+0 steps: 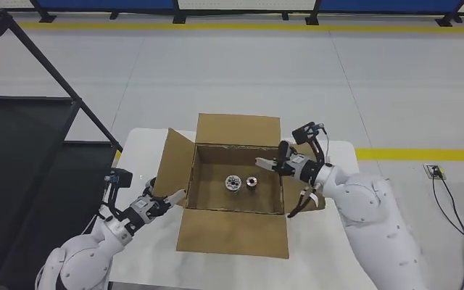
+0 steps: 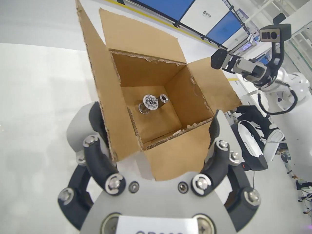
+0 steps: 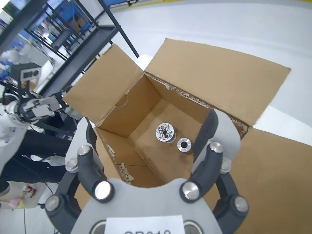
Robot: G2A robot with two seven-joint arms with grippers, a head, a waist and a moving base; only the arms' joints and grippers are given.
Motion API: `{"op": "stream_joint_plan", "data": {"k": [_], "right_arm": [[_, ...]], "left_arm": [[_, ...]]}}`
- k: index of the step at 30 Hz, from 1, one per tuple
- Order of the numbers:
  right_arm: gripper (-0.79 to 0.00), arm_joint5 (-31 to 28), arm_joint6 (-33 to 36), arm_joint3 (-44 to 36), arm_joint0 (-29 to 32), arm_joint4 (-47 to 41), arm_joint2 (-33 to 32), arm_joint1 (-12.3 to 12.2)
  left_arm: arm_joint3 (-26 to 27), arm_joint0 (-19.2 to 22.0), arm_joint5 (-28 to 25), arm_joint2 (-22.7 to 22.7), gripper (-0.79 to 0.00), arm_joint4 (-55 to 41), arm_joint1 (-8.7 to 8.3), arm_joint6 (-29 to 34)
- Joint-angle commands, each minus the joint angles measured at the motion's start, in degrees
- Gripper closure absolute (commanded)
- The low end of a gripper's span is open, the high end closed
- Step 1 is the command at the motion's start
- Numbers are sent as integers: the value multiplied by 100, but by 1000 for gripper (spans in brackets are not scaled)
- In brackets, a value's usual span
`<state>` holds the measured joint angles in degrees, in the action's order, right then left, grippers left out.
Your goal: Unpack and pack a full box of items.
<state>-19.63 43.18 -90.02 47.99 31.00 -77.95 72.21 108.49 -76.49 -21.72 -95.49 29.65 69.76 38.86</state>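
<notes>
**A:** What's closest?

**B:** The left gripper (image 2: 156, 120). Its fingers are spread wide and hold nothing. It sits just off the front left corner of the cardboard box (image 1: 232, 232), and I can't tell whether it touches the cardboard.

**A:** And the other arm?

**B:** The right gripper (image 3: 151, 122) hangs over the box's right rim. Its jaws are just as wide, and it is empty too.

**A:** Where's the box?

**B:** It's on the white table (image 1: 319, 239) with its flaps open. Two metal parts rest on its floor, just beside each other. One is a flanged piece (image 1: 233, 182) with holes in its face. The other is a smaller cylinder (image 1: 251, 181) with a bore, on the right arm's side.

**A:** Farther out?

**B:** A black rack (image 1: 36, 145) stands off the table's left.
</notes>
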Motion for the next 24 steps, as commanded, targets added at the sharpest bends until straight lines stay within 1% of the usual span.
{"op": "stream_joint_plan", "data": {"k": [1,2,4,9,11,12,13,15,16,18,24], "right_arm": [[-785,-128,144,33,122,-527,-410,-57],[-785,-210,225,83,164,-795,-625,-90],[-785,-202,342,209,238,-950,-1042,-166],[-785,-302,870,705,275,-1851,-1758,-309],[-785,-329,1302,973,230,-2154,-1936,-372],[-785,-401,1624,1119,197,-2386,-1975,-401],[-785,-385,1936,1283,137,-2422,-2013,-440],[-785,-502,2318,1569,21,-2631,-1992,-482],[-785,-506,2540,1728,-51,-2590,-1927,-504],[-785,-494,2702,2006,-241,-2585,-1763,-519],[-785,-827,3087,2504,-731,-2936,-1141,-496]], "left_arm": [[35,49,-22,90,-785,58,-11,32],[49,81,-30,150,-785,82,-16,60],[56,180,-33,268,-785,98,-25,114],[-113,510,-70,674,-785,177,-40,325],[-213,645,-73,845,-785,195,-43,422],[-258,706,-76,927,-785,239,-44,446],[-311,760,-73,1008,-785,243,-43,464],[-404,859,-54,1135,-785,258,-43,460],[-446,899,-43,1189,-785,266,-43,455],[-524,969,-4,1280,-785,283,-43,422],[-787,1131,177,1497,-785,369,-42,310]]}}
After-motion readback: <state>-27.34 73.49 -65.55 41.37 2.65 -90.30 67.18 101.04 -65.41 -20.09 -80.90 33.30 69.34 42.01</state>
